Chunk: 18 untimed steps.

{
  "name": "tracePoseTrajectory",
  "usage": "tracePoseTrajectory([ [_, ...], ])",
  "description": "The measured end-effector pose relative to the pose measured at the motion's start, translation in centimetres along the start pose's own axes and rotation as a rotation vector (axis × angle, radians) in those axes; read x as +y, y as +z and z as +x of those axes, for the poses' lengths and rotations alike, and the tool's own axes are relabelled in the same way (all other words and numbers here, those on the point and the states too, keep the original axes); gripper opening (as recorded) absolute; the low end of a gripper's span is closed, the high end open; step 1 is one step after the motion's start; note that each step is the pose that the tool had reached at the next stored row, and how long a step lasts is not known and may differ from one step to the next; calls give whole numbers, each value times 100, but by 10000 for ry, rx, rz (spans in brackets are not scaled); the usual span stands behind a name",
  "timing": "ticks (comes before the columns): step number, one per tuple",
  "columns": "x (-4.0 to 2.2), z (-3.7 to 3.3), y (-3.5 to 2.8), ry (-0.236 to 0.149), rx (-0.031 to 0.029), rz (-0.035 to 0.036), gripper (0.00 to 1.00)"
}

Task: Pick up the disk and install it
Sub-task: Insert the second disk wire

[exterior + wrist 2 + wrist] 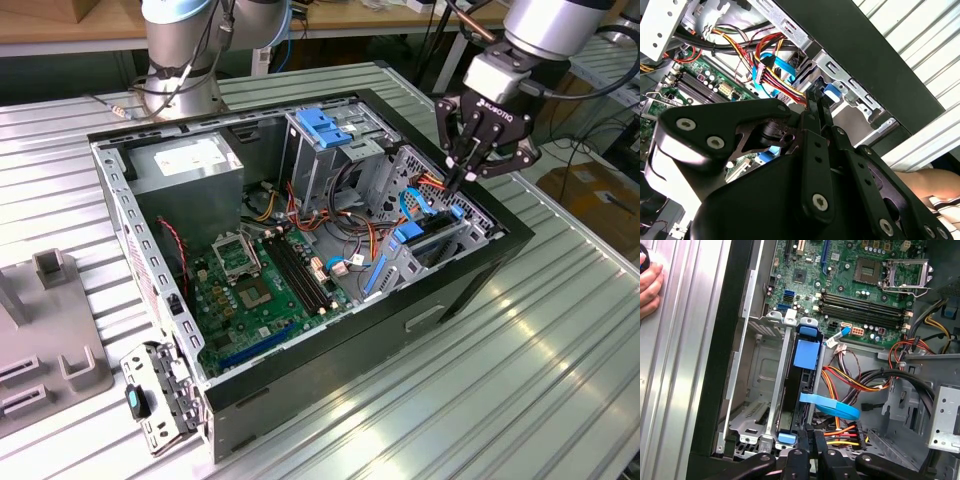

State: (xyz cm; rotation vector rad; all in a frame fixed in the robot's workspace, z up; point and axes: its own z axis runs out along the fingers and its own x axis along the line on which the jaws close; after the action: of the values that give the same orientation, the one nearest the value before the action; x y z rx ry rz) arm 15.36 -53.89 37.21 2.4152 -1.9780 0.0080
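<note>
Disk (pixel 805 357) seated on edge in the drive bay (pixel 757 390) at the front corner of the open computer case (pixel 330 370), its blue carrier rails flanking the dark body. The gripper (pixel 462 178) stands directly above the bay's rear end; in the first wrist view its fingers (pixel 810 440) appear drawn close together, touching or nearly touching the near edge of the disk's carrier, with nothing visibly clamped between them. Whether a thin edge is pinched there cannot be told.

Judged from this arrangement, the step in hand is the final seating of the disk, most of the task being done. To do it well, the push should run along the bay's slot line, directly ahead of the jaws, so that both rails travel evenly and neither binds. Contact belongs on the stiff carrier frame at the jaw tips, not on the blue ribbon cable (pixel 832 407) lying just to one side of the jaws, nor on the bundle of red, yellow and orange wires (pixel 850 382) beyond it. Force should stay light and steady, since the motherboard (pixel 860 285) lies well ahead of the jaws past the bay's far end.

A hand (pixel 649 285) rests on the table, outside the case wall and well to the side of the jaws.
</note>
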Motion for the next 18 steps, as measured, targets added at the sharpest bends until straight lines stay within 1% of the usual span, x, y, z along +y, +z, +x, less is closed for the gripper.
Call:
tracePoseTrajectory([
  [13, 6, -1, 11, 1, -4, 1, 16],
  [16, 33, -7, 21, 1, -2, 1, 16],
  [18, 43, -7, 46, 17, -2, 0, 16],
])
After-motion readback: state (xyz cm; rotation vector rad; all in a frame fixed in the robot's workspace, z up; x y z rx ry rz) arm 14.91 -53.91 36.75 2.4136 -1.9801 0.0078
